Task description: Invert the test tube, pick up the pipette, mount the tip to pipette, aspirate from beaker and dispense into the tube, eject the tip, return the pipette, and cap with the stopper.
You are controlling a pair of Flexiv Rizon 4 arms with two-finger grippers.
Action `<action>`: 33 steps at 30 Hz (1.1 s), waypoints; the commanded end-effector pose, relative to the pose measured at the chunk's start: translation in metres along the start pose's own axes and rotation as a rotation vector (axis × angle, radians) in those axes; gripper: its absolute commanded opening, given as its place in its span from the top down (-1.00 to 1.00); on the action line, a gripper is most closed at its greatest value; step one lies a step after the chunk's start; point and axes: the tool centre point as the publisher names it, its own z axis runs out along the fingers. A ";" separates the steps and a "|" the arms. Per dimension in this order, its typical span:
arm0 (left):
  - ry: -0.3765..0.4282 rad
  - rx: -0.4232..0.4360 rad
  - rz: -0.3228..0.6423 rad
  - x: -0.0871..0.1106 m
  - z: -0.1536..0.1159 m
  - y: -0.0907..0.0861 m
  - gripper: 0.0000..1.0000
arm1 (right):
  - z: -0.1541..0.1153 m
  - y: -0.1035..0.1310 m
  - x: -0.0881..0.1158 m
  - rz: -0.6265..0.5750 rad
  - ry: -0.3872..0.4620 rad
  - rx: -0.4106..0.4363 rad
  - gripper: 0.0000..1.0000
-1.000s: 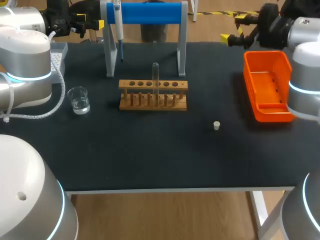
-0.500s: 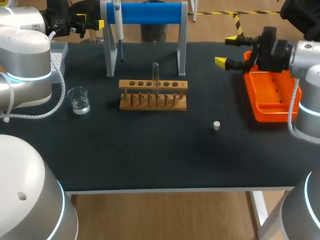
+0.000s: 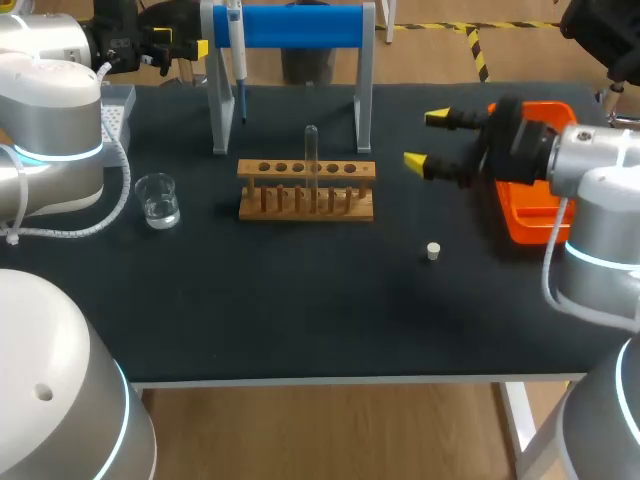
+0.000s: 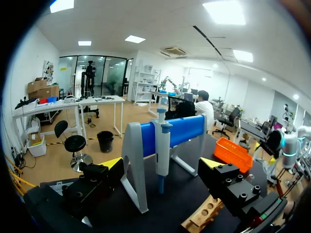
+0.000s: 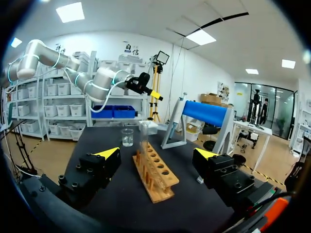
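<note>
- My right gripper (image 3: 426,140) hangs over the table between the wooden rack (image 3: 306,190) and the orange bin (image 3: 530,225), fingers spread wide with nothing between them.
- The test tube (image 3: 312,160) stands in the rack, well apart from that gripper and off to its side in the head view. In the right wrist view it sits ahead of the spread fingers, about on their centre line.
- The tube stands upright, long axis vertical. Its top end looks rounded, but I cannot tell for certain which end is up.
- The rack's long side runs across the table, in front of the blue stand (image 3: 300,25).
- My left gripper (image 4: 161,163) is also wide open and empty. The pipette (image 4: 162,150) hangs tip-down on the stand just ahead of it.
- The beaker (image 3: 157,200) stands near the rack's left end, and the stopper (image 3: 433,251) lies alone on the table in front of my right gripper.
</note>
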 end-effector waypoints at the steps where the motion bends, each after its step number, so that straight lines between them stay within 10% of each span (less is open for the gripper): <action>1: -0.002 0.007 0.002 0.000 0.001 0.002 -1.00 | -0.004 -0.005 0.010 -0.010 -0.003 0.008 -1.00; 25: -0.002 0.007 0.002 0.000 0.001 0.002 -1.00 | -0.005 -0.006 0.012 -0.041 -0.049 0.016 -1.00; 33: 0.005 0.011 0.059 0.085 -0.039 0.029 -1.00 | -0.005 -0.006 0.012 -0.041 -0.049 0.016 -1.00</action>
